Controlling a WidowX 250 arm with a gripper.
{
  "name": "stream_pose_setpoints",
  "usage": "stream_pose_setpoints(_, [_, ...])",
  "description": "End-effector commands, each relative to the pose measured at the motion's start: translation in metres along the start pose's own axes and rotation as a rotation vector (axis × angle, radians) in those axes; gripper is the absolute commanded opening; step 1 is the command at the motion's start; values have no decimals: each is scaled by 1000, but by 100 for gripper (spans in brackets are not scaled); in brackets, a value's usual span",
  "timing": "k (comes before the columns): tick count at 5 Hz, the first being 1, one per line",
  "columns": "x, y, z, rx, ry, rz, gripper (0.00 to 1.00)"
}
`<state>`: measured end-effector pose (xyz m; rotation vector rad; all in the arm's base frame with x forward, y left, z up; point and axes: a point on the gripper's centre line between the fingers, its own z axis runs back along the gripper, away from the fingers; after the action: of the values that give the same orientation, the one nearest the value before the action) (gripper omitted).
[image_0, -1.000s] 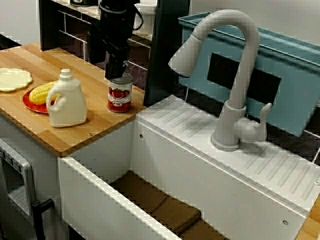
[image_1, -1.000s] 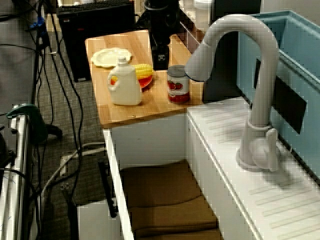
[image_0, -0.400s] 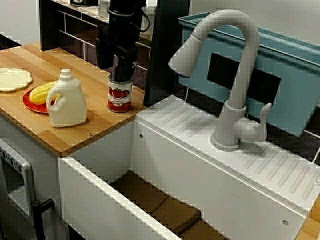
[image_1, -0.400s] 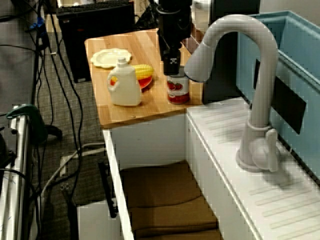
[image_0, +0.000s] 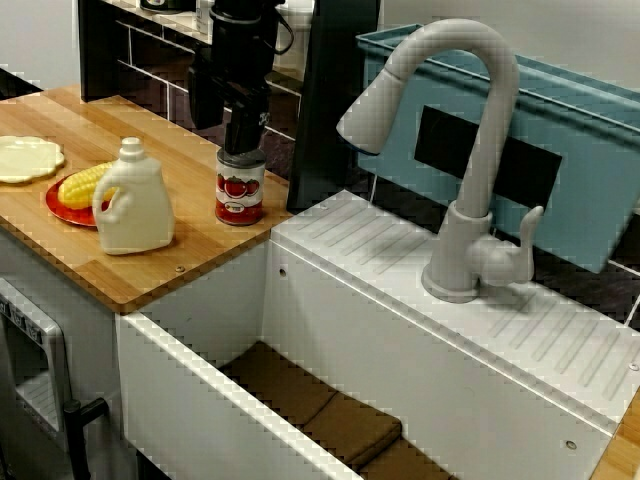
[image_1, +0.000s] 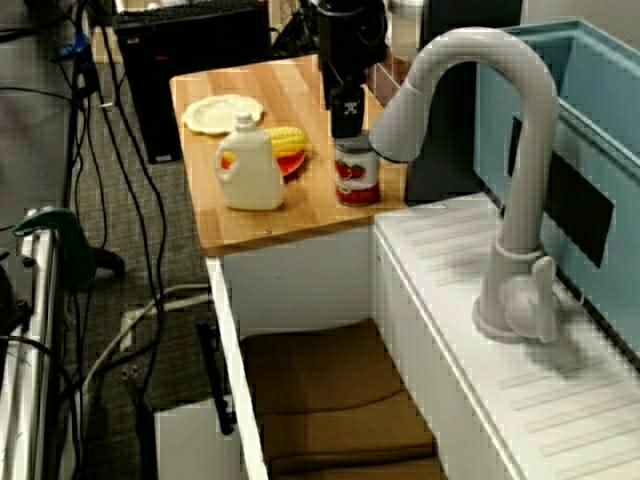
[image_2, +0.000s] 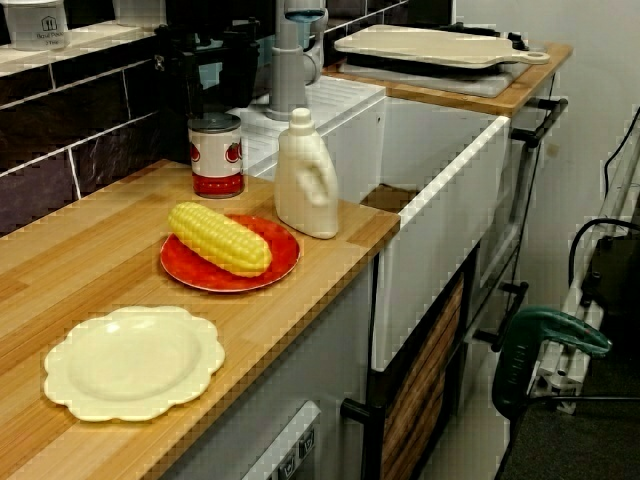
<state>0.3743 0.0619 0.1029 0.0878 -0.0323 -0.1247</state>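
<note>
Can (image_0: 240, 190) w/ red tomato label, upright, jaws right over it

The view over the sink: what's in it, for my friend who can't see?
A black robot gripper hangs above a red-and-white tomato can on a wooden counter. Beside it stand a white plastic jug and a yellow corn cob on a red plate; a white curved faucet arches at right.

the dark arm (image_0: 240, 40) is reaching straight down from above left of centre at the back of the scene, its wrist standing upright. the gripper (image_0: 243, 146) is pointing straight downward, its fingers (image_0: 241, 125) hanging wide apart; from where i'm standing, i'm making out that the jaws are parted.
</note>
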Motion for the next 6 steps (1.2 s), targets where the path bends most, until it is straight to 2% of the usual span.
stream_pose_setpoints(1, [-14,-6,29,-71,-31,-51,100])
stream_pose_setpoints(2, [-17,-13,28,-140,-12,-96,100])
stream_pose_setpoints(3, [-18,-15,37,-209,-8,-112,100])
stream_pose_setpoints(4, [-16,-14,48,-278,-11,-95,100])
stream_pose_setpoints(5, [-9,-12,51,-342,-3,-76,100])
stream_pose_setpoints(6, [-6,-10,53,-378,-16,-61,100])
